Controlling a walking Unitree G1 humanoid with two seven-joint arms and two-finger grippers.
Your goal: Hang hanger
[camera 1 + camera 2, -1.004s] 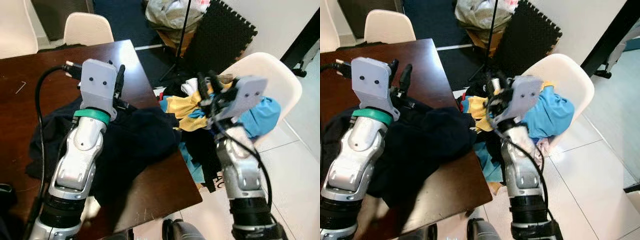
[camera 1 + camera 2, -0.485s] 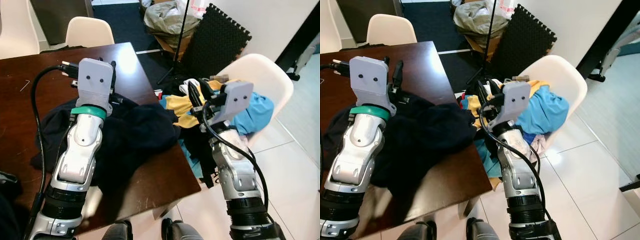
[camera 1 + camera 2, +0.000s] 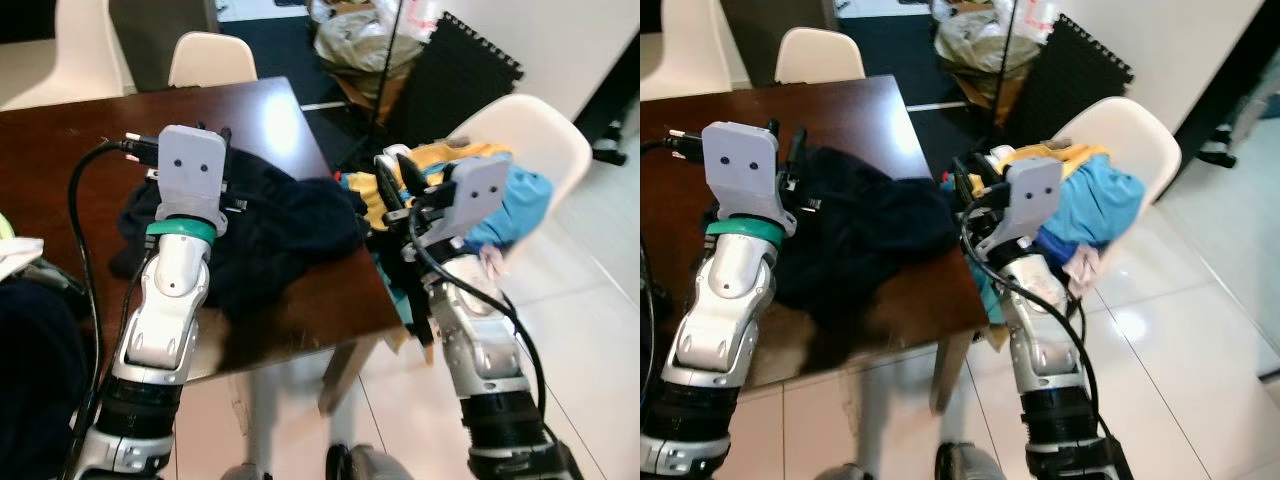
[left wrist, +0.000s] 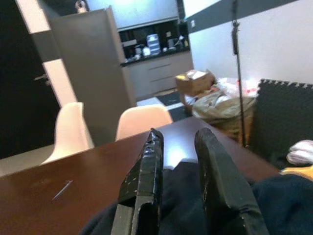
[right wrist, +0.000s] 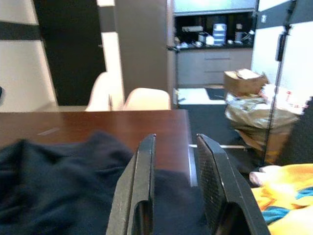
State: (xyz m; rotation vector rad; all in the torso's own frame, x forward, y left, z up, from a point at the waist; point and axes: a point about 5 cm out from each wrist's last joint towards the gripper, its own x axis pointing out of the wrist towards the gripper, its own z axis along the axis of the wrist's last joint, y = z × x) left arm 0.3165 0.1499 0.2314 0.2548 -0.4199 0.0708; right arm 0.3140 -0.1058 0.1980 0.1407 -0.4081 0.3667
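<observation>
Clothing lies in heaps, among them a dark navy garment (image 3: pixel 275 225) spread on the dark brown wooden tabletop (image 3: pixel 90 140), and a pile of yellow and blue clothes (image 3: pixel 1095 195) on the white plastic chair (image 3: pixel 1130 130) just beside the tabletop's edge. The left claw (image 4: pixel 178 161) is raised above the navy garment, its fingers parted with nothing between them. The right claw (image 5: pixel 173 169) is held up between the tabletop's edge and the chair, likewise released and empty. No hanger can be made out; possibly it is hidden among the clothes.
</observation>
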